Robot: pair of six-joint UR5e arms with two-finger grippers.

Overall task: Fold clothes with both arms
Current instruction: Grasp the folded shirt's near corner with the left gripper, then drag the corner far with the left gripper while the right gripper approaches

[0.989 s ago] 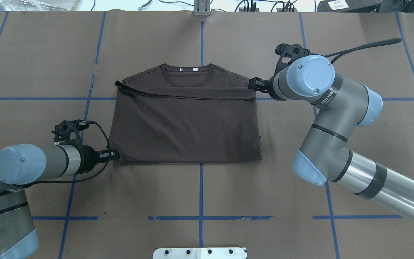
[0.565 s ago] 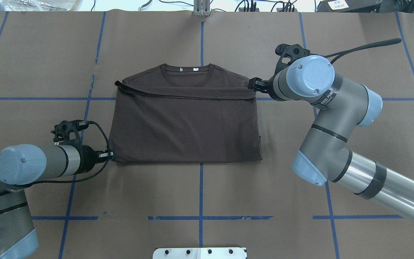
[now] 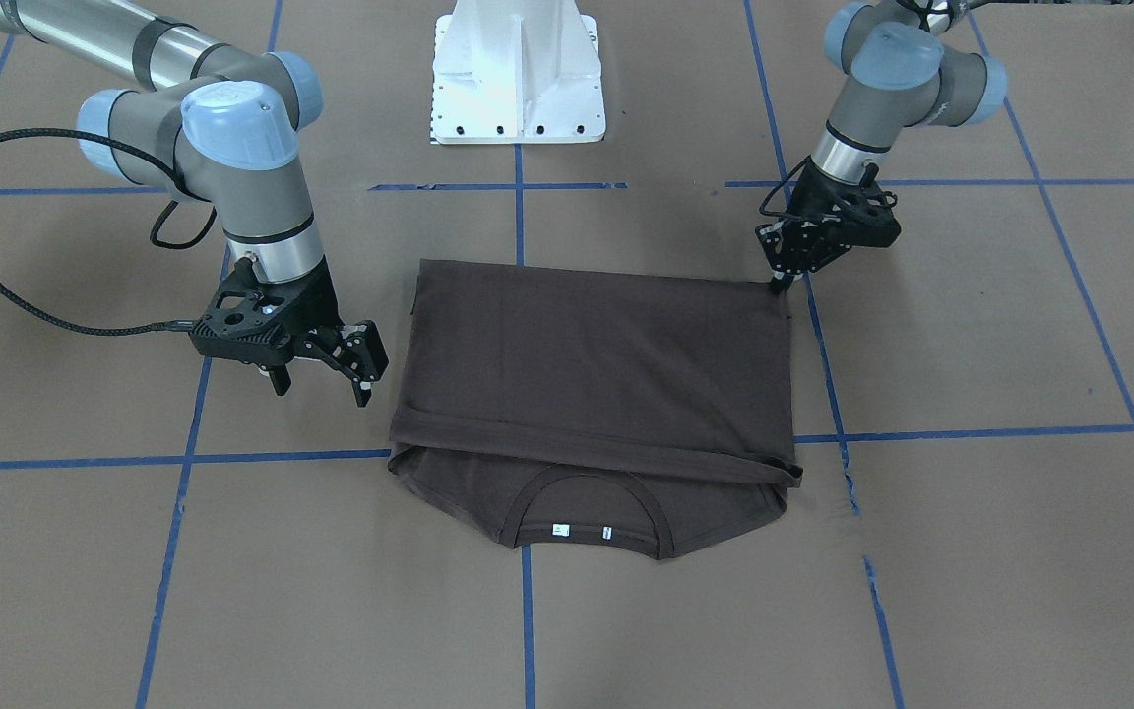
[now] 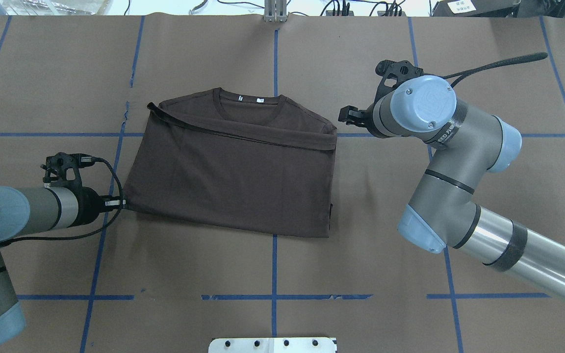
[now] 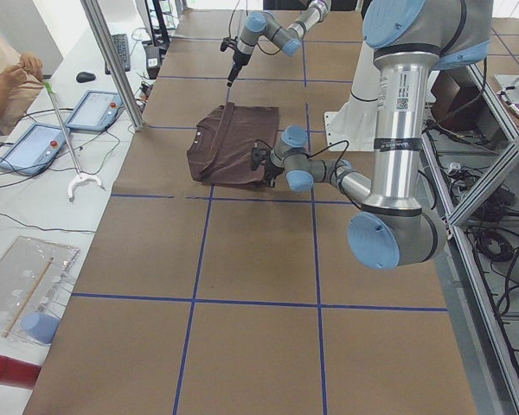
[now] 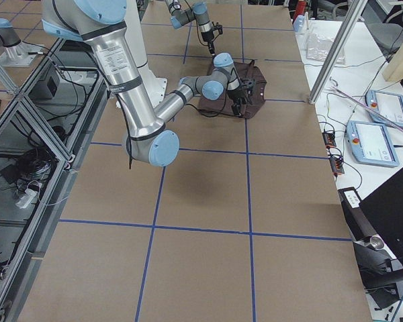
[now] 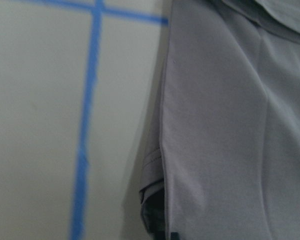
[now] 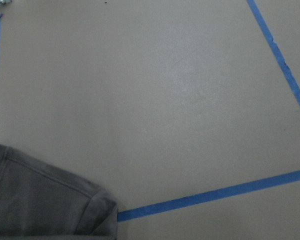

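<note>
The clothes, one dark brown T-shirt (image 4: 233, 181), lie folded once on the table with the collar (image 4: 247, 103) at the far side. The shirt sits skewed, its near-left corner drawn out toward the left. My left gripper (image 4: 118, 202) is shut on that corner, which also shows at the left gripper (image 3: 782, 286) in the front view. The right half of the left wrist view is filled with the shirt's fabric (image 7: 230, 125). My right gripper (image 4: 346, 113) stands open just off the shirt's far-right shoulder, a small gap between them. That shoulder (image 8: 40, 200) shows in the right wrist view's lower left corner.
Brown paper with blue tape lines (image 4: 273, 260) covers the table. The white pedestal base (image 3: 518, 69) stands at the robot's side. A black cable (image 4: 498, 61) trails from the right wrist. A person (image 5: 4, 69) sits beside tablets past the table's far edge.
The left gripper moved left with the shirt's near corner in it, so the whole shirt slid left and skewed. The right gripper stayed put, and the shoulder has come away from it.
</note>
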